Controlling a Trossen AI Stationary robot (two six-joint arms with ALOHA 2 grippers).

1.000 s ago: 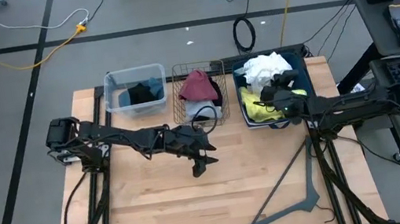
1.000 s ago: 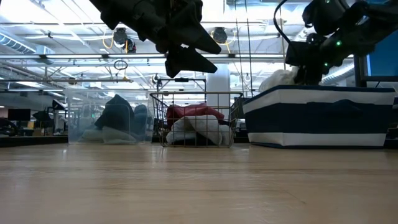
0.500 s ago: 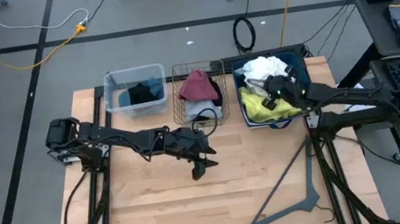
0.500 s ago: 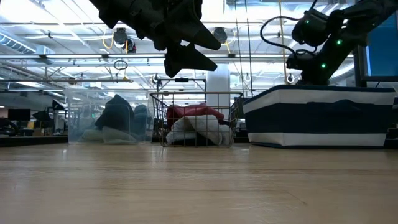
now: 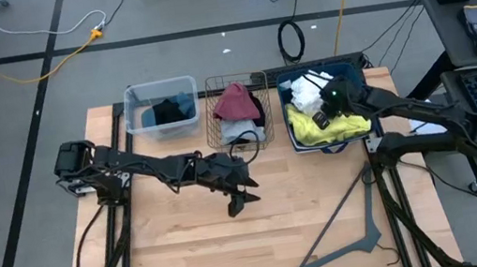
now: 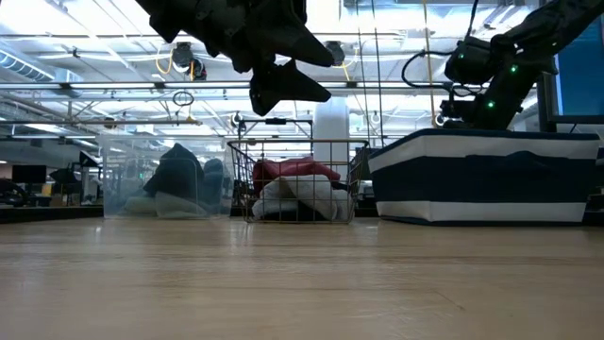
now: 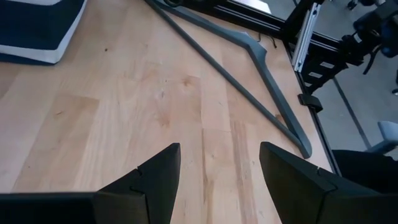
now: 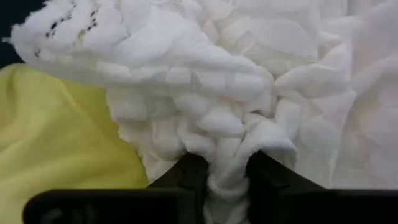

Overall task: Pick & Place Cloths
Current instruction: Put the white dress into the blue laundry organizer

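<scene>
Right gripper [image 5: 328, 101] is down inside the navy bin [image 5: 358, 78] at the table's back right, fingers [image 8: 193, 171] pinched together on a fold of the white cloth [image 8: 249, 74], w/ fabric squeezed up between them. We see the yellow cloth [image 5: 308, 125] just beside it in the same bin, nearer the table's front edge; in the right wrist view the white one overlaps its edge.

Left gripper [image 5: 240, 195] hangs over bare wood [image 5: 189, 245] near mid-table, in front of the wire basket [image 5: 212, 109], jaws apart and empty. Basket holds a maroon cloth [image 5: 236, 101] on top of a white/grey one [image 5: 240, 133]. Clear tub [image 5: 132, 107] at back left holds dark and blue cloths [image 5: 173, 110].

Grey hanger [image 5: 351, 221] lies flat toward the front right, well apart from both grippers.
</scene>
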